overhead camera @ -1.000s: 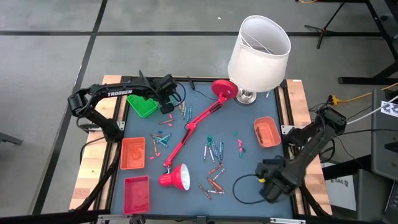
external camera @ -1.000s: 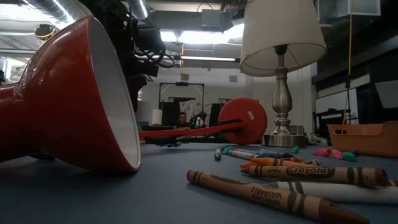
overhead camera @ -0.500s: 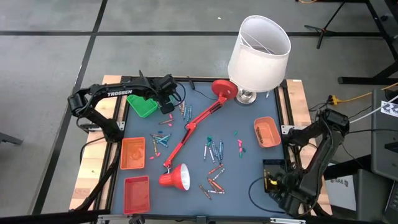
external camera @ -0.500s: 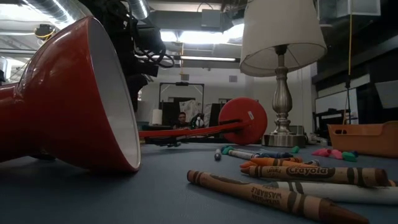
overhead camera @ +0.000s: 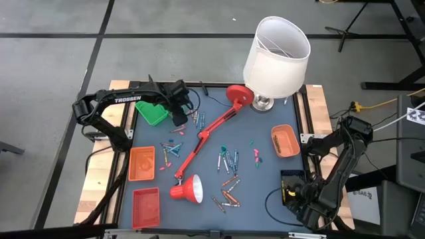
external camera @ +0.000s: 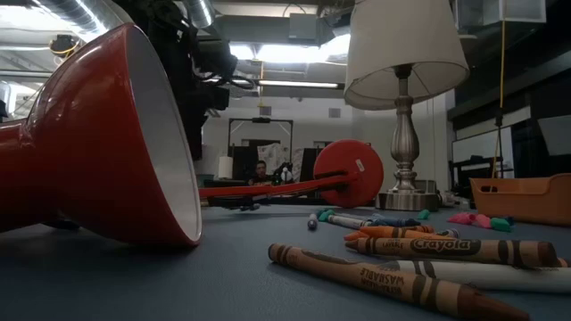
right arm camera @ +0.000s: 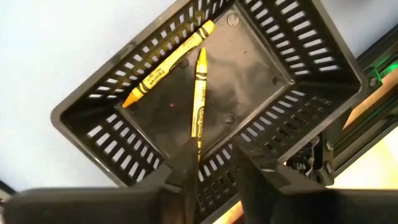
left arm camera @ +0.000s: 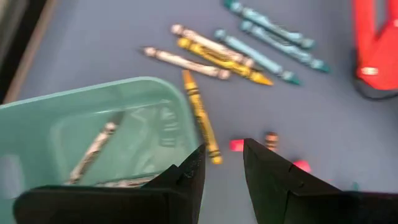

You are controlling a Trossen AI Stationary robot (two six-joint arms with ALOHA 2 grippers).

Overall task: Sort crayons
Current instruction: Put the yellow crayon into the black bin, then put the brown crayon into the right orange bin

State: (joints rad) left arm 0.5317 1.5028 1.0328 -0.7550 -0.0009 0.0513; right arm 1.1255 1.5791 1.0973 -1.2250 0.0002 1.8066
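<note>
While the right gripper (right arm camera: 208, 171) hangs over the black basket (right arm camera: 109, 134) at the table's five o'clock corner, fingers parted, confirm the yellow crayon (right arm camera: 199, 93) lies flat beside the other before lifting clear. At eleven o'clock, the left gripper (left arm camera: 222, 163), spread and empty, hovers by the green bin (left arm camera: 74, 118); scattered crayons (overhead camera: 228, 159) remain mid-table.
</note>
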